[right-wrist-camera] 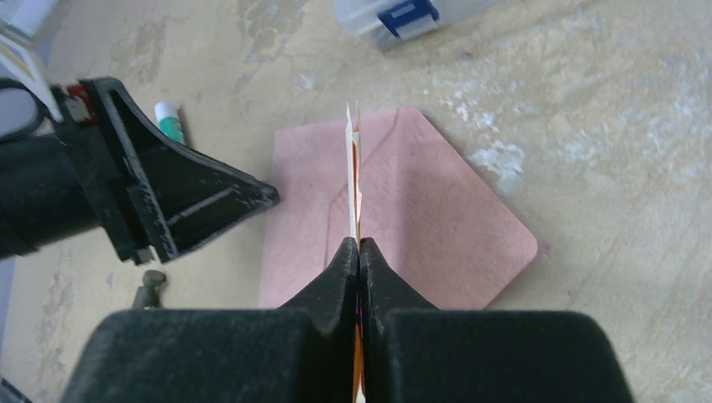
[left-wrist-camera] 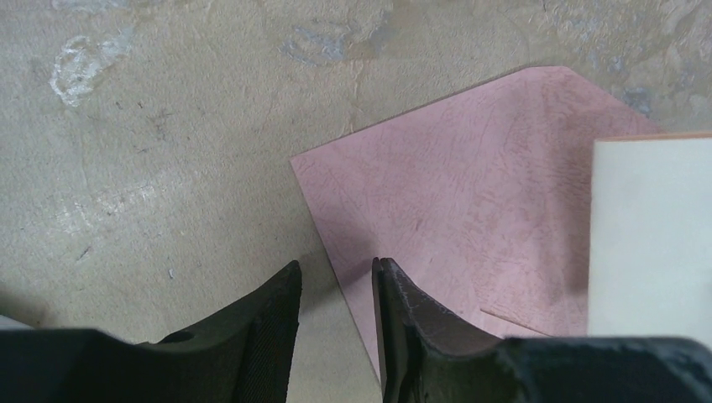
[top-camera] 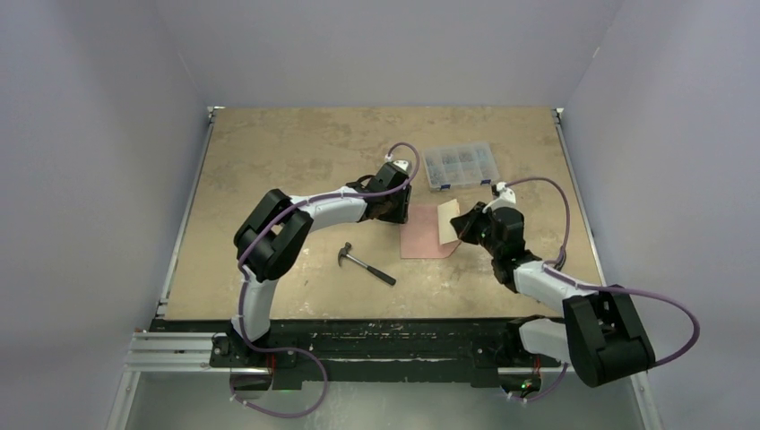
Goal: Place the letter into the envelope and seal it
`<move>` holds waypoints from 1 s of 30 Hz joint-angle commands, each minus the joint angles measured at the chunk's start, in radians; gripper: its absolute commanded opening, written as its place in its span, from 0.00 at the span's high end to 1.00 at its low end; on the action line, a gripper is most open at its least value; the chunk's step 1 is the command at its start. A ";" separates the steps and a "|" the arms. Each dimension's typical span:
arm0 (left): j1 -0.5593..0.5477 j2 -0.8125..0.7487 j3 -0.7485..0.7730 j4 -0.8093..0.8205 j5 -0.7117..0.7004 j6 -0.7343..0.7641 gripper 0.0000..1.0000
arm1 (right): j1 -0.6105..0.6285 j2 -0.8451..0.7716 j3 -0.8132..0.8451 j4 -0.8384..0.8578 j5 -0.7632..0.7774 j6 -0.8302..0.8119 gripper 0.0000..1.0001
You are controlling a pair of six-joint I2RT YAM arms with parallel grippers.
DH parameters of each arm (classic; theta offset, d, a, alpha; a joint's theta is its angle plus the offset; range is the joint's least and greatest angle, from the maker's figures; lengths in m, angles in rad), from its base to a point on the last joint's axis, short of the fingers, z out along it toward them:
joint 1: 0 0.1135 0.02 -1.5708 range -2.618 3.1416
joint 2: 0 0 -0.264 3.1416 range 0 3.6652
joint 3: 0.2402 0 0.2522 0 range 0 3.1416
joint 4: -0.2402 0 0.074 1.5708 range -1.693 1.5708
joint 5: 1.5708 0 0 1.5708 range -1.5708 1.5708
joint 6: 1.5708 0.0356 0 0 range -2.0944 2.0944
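Note:
The envelope (top-camera: 424, 237) lies flat on the table, salmon-pink, with its pointed flap open toward the right; it also shows in the left wrist view (left-wrist-camera: 470, 193) and the right wrist view (right-wrist-camera: 437, 227). The letter (top-camera: 448, 219) is a cream folded sheet with an orange inner side. My right gripper (top-camera: 460, 224) is shut on it and holds it edge-on above the envelope (right-wrist-camera: 353, 168). My left gripper (left-wrist-camera: 336, 269) is open and low at the envelope's left edge, one finger over the paper and one over bare table. The letter's cream face shows at the right (left-wrist-camera: 651, 235).
A hammer (top-camera: 366, 263) lies near the front, left of the envelope. A clear compartment box (top-camera: 461, 165) with blue latches stands behind the envelope. A green-and-white glue stick (right-wrist-camera: 170, 120) lies behind the left gripper.

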 commanded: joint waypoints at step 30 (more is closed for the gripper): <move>0.003 -0.058 -0.137 -0.049 0.213 -0.210 0.66 | 0.016 0.271 -0.225 0.597 0.001 0.174 1.00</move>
